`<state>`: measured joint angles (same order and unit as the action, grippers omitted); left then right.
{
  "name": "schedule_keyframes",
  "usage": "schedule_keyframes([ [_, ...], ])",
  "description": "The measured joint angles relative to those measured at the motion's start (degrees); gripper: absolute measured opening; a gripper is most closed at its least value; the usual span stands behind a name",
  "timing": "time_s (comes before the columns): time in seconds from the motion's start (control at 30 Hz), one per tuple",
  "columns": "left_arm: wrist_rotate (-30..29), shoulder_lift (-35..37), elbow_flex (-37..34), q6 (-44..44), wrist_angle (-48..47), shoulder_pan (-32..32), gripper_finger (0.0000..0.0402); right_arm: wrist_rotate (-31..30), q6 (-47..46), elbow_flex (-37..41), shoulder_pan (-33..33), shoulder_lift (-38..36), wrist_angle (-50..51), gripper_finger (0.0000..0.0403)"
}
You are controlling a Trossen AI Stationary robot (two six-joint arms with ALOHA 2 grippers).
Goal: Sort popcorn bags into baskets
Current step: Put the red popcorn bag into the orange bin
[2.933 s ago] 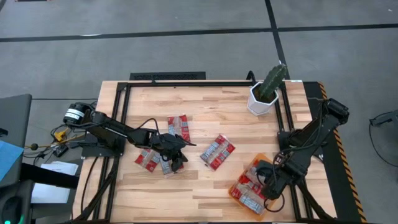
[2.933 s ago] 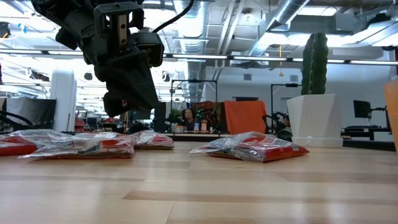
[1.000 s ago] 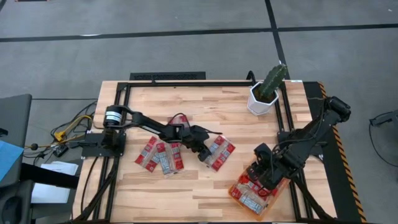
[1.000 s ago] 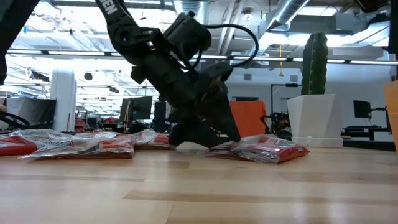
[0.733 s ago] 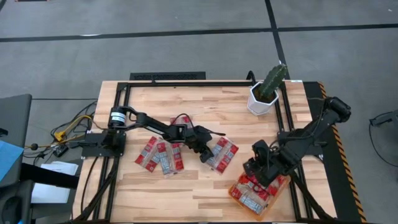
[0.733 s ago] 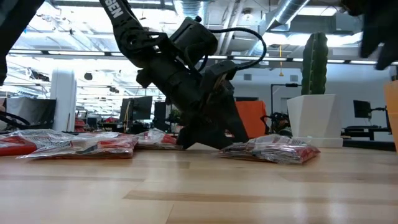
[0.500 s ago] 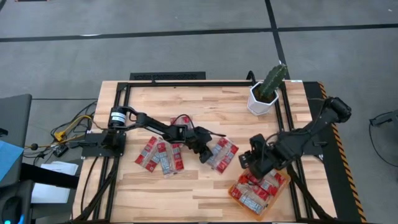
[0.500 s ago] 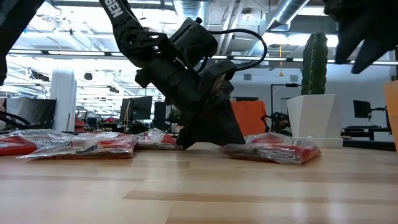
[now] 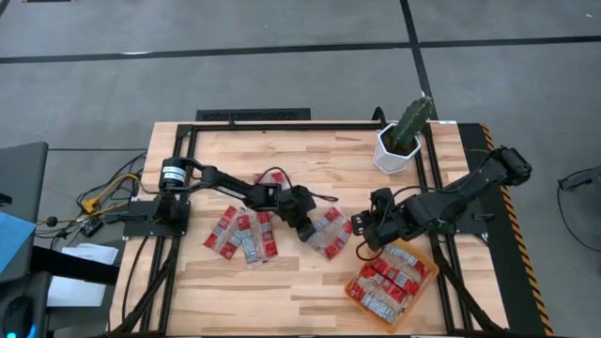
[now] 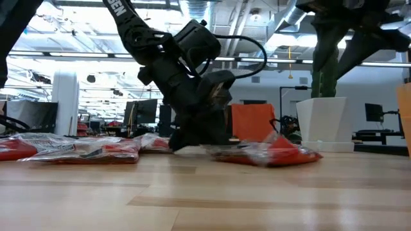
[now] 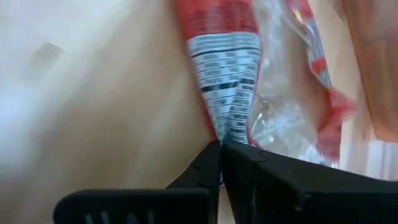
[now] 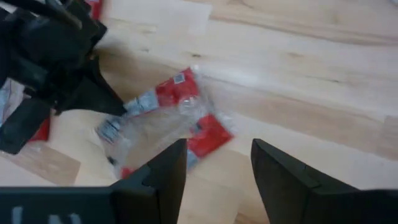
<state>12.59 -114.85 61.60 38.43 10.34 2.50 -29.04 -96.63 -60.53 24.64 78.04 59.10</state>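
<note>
One red popcorn bag with a white label band [image 9: 331, 235] lies flat in the middle of the table; it also shows in the low view [image 10: 270, 153] and the right wrist view [image 12: 165, 115]. My left gripper [image 9: 307, 230] is shut on the bag's end toward the table's left. My right gripper [image 9: 362, 235] is open and empty, hovering just right of this bag, its fingers [image 12: 158, 171] apart above the wood. The orange basket [image 9: 430, 275] at the near right holds several red packets. My left gripper pinches the bag's narrow end by the white label band [image 11: 227, 127] between its two fingertips. The fingers slant down from the table's left. The bag lies on the table, stretching away from the fingers toward the right.
Several more red bags [image 9: 242, 235] lie together left of the held one, and another [image 9: 272, 180] lies farther back, partly under my left arm. A white pot with a cactus [image 9: 399, 145] stands at the far right. Bare wood lies at the near middle.
My right gripper has risen from the basket and gone toward the table's left and far side, ending beside the middle bag. My left gripper has come down and right to that bag, which first slid a little right and now has been drawn back left.
</note>
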Motion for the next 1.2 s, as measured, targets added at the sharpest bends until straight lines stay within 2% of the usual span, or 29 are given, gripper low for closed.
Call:
schedule_keyframes([
  [0.1, -0.4, 1.5, 0.0, -2.2, -2.9, 1.5, 0.0000, -0.2, 4.3, 0.0, -1.8, 0.0, -0.4, 0.0230],
  [0.2, -0.7, 2.6, 0.1, -5.3, -5.9, 2.3, 0.0000, 0.6, 12.5, 0.0, -4.7, 0.0, -2.1, 0.0253],
  [0.4, -1.2, 3.2, 0.1, -8.8, -7.3, 2.3, 0.0000, 9.4, 32.1, 0.0, -12.0, 0.0, -11.7, 0.0265],
  [0.5, -1.7, 3.2, 0.1, -9.2, -7.4, 2.3, 0.0000, 13.1, 38.8, 1.5, -15.8, -0.1, -16.2, 0.0265],
  [0.73, -2.8, 3.3, 0.2, -10.2, -9.3, 2.3, 0.0000, 24.1, 48.2, 12.0, -22.4, 0.0, -30.5, 0.0265],
  [0.87, -2.9, 3.3, 0.2, -10.2, -9.6, 2.3, 0.0000, 24.9, 51.2, 16.0, -24.1, 0.0, -36.7, 0.0265],
  [1.2, -4.4, 3.4, 0.2, -10.2, -9.6, 2.3, 0.0000, 27.9, 54.9, 21.8, -28.4, 0.0, -41.9, 0.0265],
])
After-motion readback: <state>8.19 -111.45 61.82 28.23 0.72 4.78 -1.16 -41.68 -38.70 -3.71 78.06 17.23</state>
